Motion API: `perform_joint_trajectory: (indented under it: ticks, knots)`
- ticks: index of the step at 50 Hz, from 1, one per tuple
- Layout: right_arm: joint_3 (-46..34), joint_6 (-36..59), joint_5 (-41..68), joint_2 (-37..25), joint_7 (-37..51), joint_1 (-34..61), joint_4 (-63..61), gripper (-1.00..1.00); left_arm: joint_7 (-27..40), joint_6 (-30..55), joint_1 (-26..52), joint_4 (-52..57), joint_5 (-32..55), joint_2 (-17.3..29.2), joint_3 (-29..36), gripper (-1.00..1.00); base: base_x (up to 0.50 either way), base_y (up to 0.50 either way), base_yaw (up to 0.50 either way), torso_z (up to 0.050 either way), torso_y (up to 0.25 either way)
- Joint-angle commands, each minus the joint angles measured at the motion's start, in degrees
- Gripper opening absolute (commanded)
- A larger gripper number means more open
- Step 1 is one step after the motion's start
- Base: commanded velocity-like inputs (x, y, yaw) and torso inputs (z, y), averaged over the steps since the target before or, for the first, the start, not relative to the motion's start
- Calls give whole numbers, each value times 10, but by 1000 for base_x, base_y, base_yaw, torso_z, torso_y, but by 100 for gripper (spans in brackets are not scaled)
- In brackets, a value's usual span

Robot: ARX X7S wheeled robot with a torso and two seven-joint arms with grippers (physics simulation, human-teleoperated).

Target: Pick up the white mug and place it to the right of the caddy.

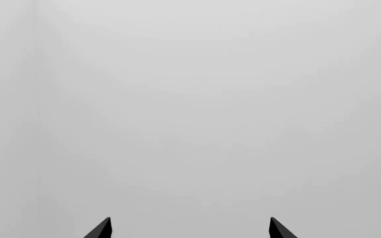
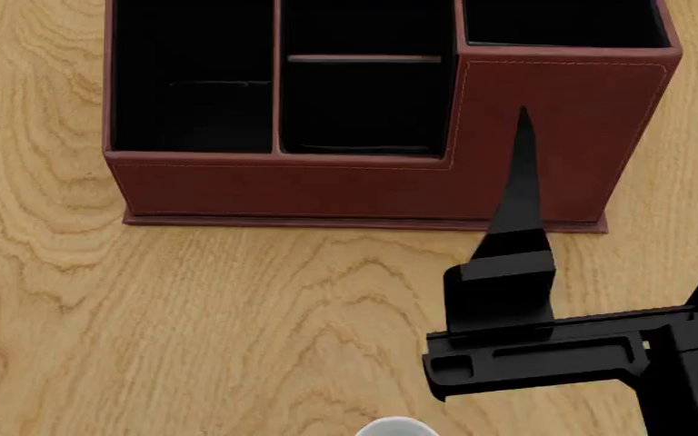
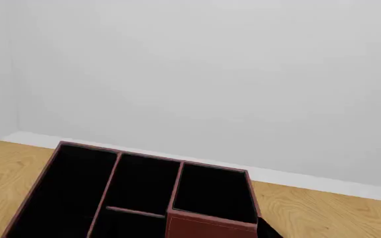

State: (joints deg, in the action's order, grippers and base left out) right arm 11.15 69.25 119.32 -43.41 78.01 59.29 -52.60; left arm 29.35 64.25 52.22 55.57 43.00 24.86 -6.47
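Progress looks nil to us: white mug [image 2: 399, 427] sits at the head view's bottom edge (only its rim shows), ungrasped. Caddy [image 2: 373, 186] fills the upper frame. Right gripper [image 2: 522, 145] hovers before it, state unreadable; left gripper [image 1: 190, 229] spread, empty.

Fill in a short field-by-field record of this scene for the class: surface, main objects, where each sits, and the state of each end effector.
surface: wooden table
caddy: reddish-brown, black-lined compartments, taller section at its right
white mug: only a rim sliver at the head view's bottom edge, not held
right end effector: in front of the caddy's taller section; open or shut unclear
left end effector: open, facing a blank wall, holding nothing
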Motion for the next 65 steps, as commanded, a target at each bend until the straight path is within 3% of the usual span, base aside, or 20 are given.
perform_joint_trajectory:
  ticks: [1, 26, 65]
  knots:
    - [-108, -61, 94, -11, 68, 13, -9, 100, 6, -7, -3, -3, 2, 5, 3, 100, 0, 0, 0, 0, 0]
    - [-342, -89, 184, 37, 74, 97, 74, 100, 15, -29, -21, -11, -5, 14, 21, 100, 0, 0, 0, 0, 0]
    - [-466, -155, 238, 60, 71, 131, 35, 100, 33, -37, -23, -14, 7, 26, 27, 100, 0, 0, 0, 0, 0]
